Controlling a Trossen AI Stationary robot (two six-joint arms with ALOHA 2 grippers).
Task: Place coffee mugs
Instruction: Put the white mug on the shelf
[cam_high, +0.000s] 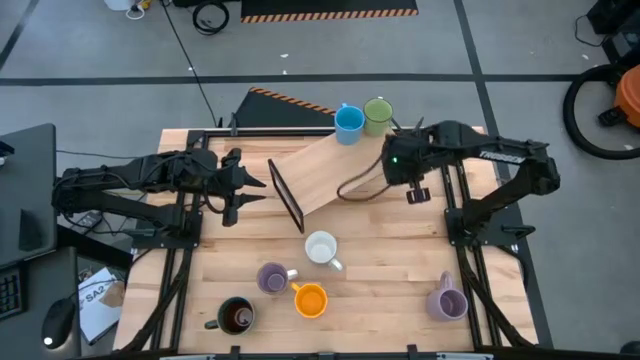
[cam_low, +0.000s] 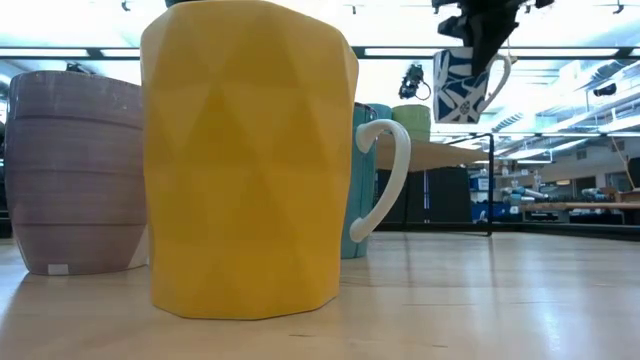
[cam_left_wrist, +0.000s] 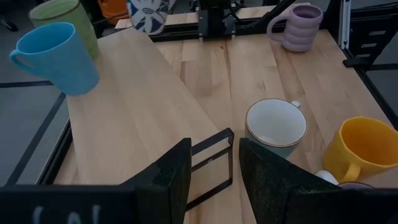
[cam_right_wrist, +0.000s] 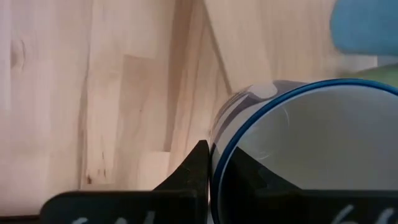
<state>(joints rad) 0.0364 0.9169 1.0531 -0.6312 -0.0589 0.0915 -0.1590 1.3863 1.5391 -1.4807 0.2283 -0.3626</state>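
Note:
My right gripper (cam_low: 478, 30) is shut on a white mug with a blue pattern (cam_low: 462, 85), high above the slanted wooden board (cam_high: 325, 170). A blue mug (cam_high: 349, 122) and a green mug (cam_high: 378, 113) stand on the board's far end. A white mug (cam_high: 321, 247), a lavender mug (cam_high: 271, 278), an orange mug (cam_high: 310, 300), a dark mug (cam_high: 237, 316) and a second lavender mug (cam_high: 447, 301) stand on the table. My left gripper (cam_left_wrist: 210, 177) is open and waits at the table's left, facing the board's black frame (cam_left_wrist: 214, 165). My right gripper holds the patterned mug by its blue rim (cam_right_wrist: 219, 144), with one finger (cam_right_wrist: 194, 169) outside the wall and the other inside. The fingers come from above, pointing down. The mug hangs lifted clear, nearly upright, with its handle (cam_low: 500, 82) to one side.
A black frame (cam_high: 288, 196) props the board's near end. Bare table shows between the white mug and the right lavender mug (cam_left_wrist: 301, 26). In the low view the orange mug (cam_low: 250, 160) and a lavender mug (cam_low: 75, 170) fill the foreground.

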